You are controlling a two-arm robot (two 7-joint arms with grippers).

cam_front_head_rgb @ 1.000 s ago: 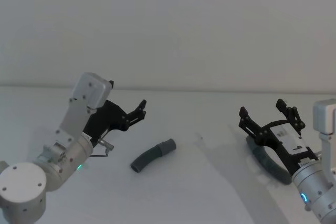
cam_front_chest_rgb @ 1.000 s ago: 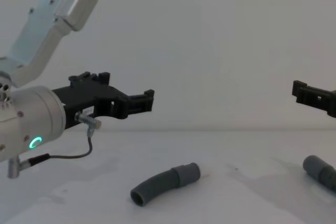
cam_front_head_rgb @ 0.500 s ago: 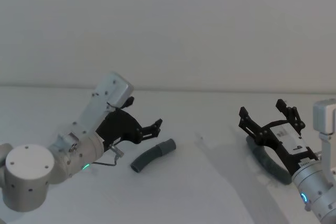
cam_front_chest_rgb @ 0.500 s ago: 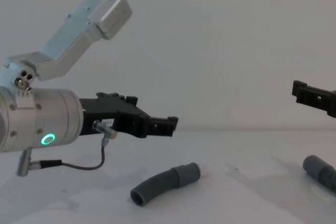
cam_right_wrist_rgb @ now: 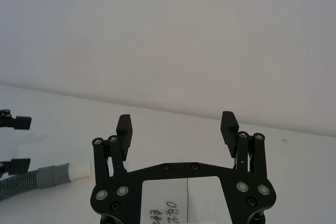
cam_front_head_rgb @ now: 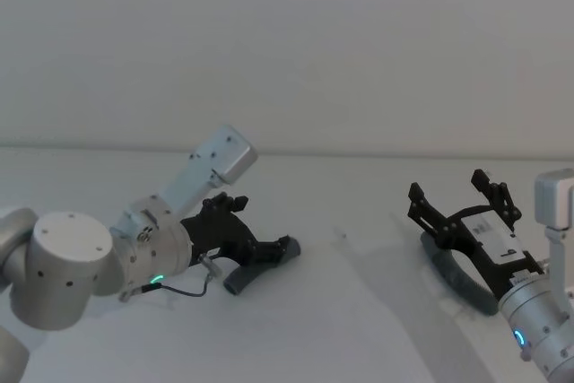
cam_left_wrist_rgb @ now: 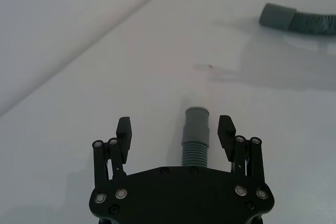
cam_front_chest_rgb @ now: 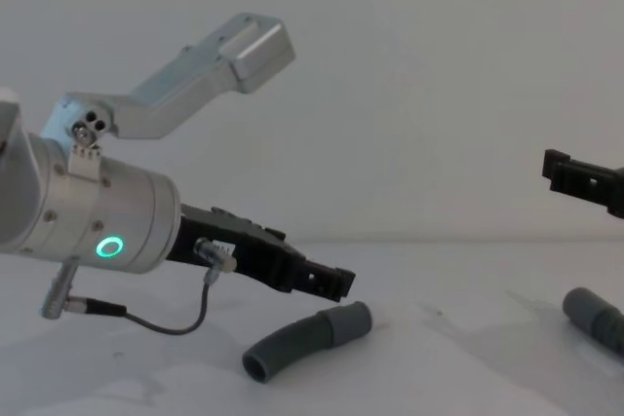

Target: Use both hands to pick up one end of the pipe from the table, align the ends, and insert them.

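Note:
The curved grey pipe piece (cam_front_head_rgb: pixel 235 281) lies on the white table (cam_front_head_rgb: pixel 359 329) left of centre, collar end (cam_front_chest_rgb: pixel 349 321) pointing right. My left gripper (cam_front_head_rgb: pixel 267 247) is low over it and open, its fingers on either side of the collar (cam_left_wrist_rgb: pixel 196 124) without touching it. From the right wrist view this piece (cam_right_wrist_rgb: pixel 31 179) shows a white tip (cam_right_wrist_rgb: pixel 79 170). My right gripper (cam_front_head_rgb: pixel 448 187) hangs open and holds nothing above the other grey piece (cam_front_head_rgb: pixel 459 282), whose round mouth (cam_front_chest_rgb: pixel 581 305) faces left.
A bare white wall rises behind the table's far edge (cam_front_head_rgb: pixel 359 155). The stretch of table between the two pieces is open. A thin cable (cam_front_chest_rgb: pixel 166 317) loops under the left arm near the surface.
My left arm has swung right and down, bringing its open fingers from above the table to either side of the curved piece. The right arm and both pieces have stayed put.

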